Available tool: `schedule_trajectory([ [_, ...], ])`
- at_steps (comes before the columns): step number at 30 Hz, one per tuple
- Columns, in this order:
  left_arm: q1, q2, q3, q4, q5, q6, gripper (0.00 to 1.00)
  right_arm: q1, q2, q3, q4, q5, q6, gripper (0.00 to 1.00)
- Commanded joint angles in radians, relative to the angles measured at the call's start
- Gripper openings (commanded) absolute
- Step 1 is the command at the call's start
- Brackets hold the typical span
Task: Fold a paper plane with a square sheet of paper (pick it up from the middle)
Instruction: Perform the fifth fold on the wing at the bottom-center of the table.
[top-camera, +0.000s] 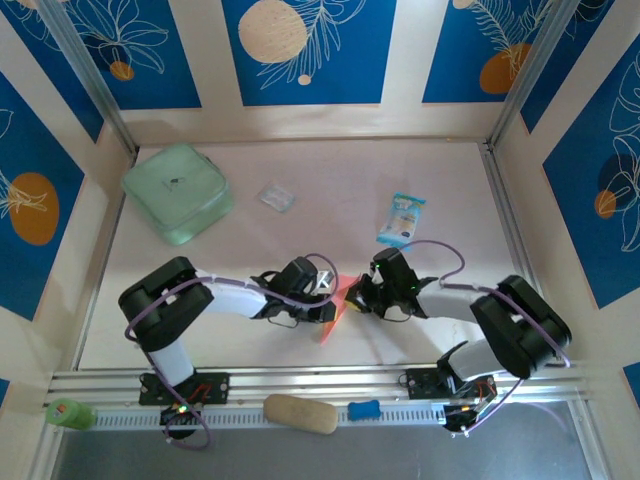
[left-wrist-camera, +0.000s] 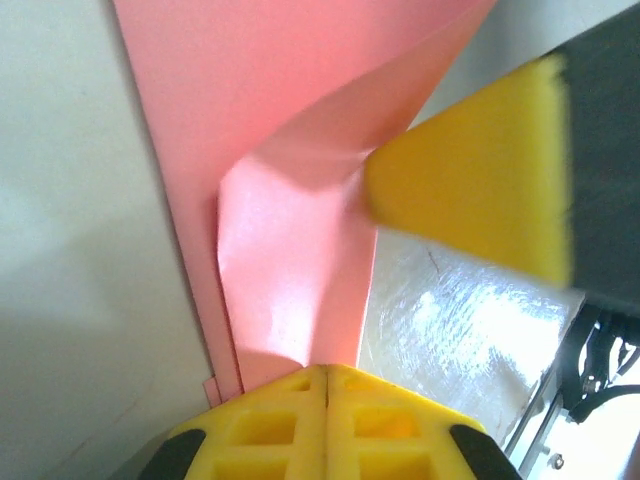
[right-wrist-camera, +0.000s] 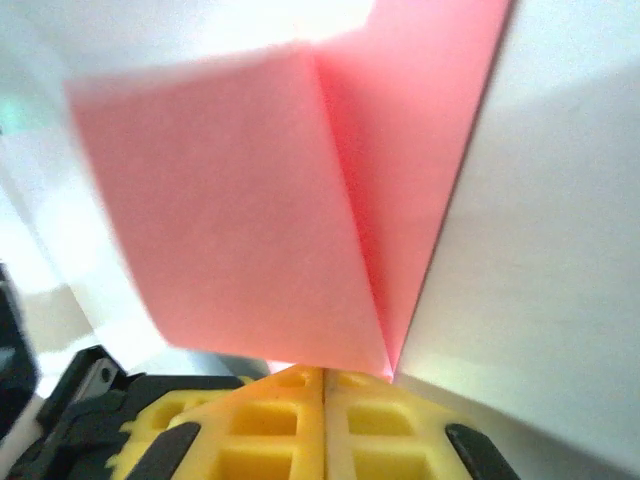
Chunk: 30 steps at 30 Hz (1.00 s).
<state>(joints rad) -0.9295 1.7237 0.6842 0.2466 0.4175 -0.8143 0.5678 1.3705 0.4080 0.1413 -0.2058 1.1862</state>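
The square sheet of paper (top-camera: 333, 308), salmon-pink and partly folded, is held up between my two grippers at the near middle of the table. My left gripper (top-camera: 330, 293) comes from the left, my right gripper (top-camera: 353, 297) from the right. In the left wrist view the yellow jaws of the left gripper (left-wrist-camera: 327, 372) are pressed together on a curled flap of the paper (left-wrist-camera: 290, 150), and a yellow finger (left-wrist-camera: 470, 190) of the right gripper presses the sheet from the right. In the right wrist view the right gripper (right-wrist-camera: 325, 372) is shut at the lower edge of the creased paper (right-wrist-camera: 230, 200).
A mint-green pouch (top-camera: 178, 192) lies at the far left, a small clear wrapper (top-camera: 277, 197) at the far middle, and a blue-and-white snack packet (top-camera: 402, 218) just beyond the right gripper. A tan oblong (top-camera: 300, 413), a blue piece (top-camera: 364, 409) and a green object (top-camera: 68, 413) sit on the front rail.
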Motion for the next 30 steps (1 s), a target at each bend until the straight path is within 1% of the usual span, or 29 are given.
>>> schedule_trajectory([
  [1,0.001,0.048,-0.057,-0.104,-0.019,0.002,0.0,-0.029,-0.089,0.006,-0.109,0.007,-0.104,0.07],
  [3,0.001,0.047,-0.051,-0.107,-0.016,0.007,0.0,-0.036,-0.119,0.0,-0.1,-0.022,-0.141,0.07],
  [6,0.001,0.045,-0.045,-0.11,-0.014,0.012,0.0,-0.028,-0.12,0.01,-0.093,-0.059,-0.182,0.06],
  [14,0.001,0.043,-0.041,-0.116,-0.017,0.012,0.0,0.026,0.016,0.071,-0.035,-0.107,-0.221,0.05],
  [18,0.0,0.038,-0.041,-0.119,-0.022,0.012,0.0,0.033,0.08,0.098,-0.025,-0.099,-0.222,0.04],
  [22,0.001,0.031,-0.04,-0.125,-0.031,0.013,0.0,0.03,0.134,0.114,-0.071,-0.049,-0.236,0.04],
  [30,0.001,0.037,-0.022,-0.176,-0.051,0.029,0.0,-0.028,0.174,0.075,-0.019,-0.049,-0.238,0.04],
])
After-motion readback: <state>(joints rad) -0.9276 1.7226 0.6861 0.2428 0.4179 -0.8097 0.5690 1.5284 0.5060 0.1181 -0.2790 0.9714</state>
